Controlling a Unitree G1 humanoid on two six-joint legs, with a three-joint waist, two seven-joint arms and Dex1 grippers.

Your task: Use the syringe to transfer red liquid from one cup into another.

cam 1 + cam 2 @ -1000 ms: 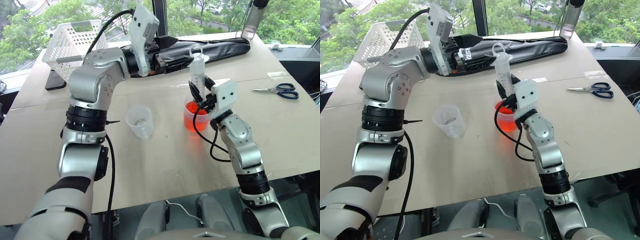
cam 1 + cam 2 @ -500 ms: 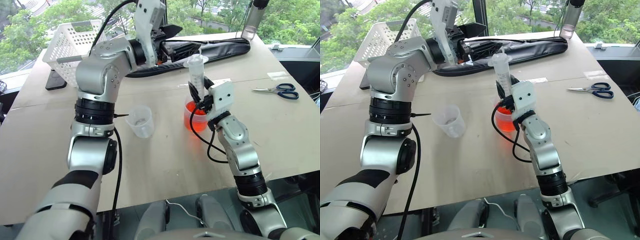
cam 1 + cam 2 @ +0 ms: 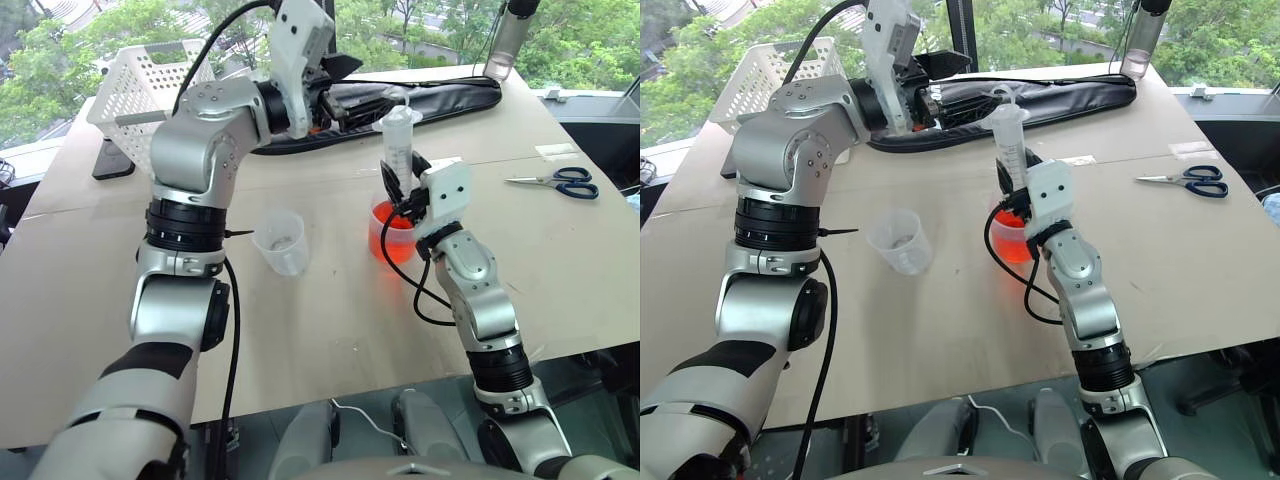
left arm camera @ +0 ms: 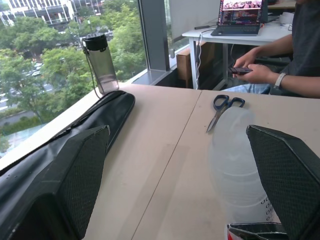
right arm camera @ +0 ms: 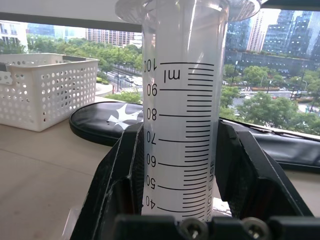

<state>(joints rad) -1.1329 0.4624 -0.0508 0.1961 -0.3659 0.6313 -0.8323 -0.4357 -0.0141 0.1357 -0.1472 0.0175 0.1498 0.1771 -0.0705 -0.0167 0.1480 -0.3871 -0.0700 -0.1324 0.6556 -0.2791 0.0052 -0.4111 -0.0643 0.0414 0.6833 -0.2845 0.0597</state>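
The tan tabletop [image 3: 330, 320] carries a handleless cup [image 3: 280, 242] and a cup of red liquid [image 3: 392, 236]. Scissors [image 3: 558, 181], a white basket [image 3: 140, 95], a long black bag [image 3: 420, 97] and a bottle [image 3: 503, 42] lie farther back.

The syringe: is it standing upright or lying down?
Upright: the syringe stands tip-down in the handled cup, flange on top.

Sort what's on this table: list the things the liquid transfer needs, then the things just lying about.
For the job:
- syringe, gripped in the right pincer
- handled cup with red liquid
- empty handleless cup
- left pincer, open

Lying about:
- scissors
- white basket
- black bag
- bottle
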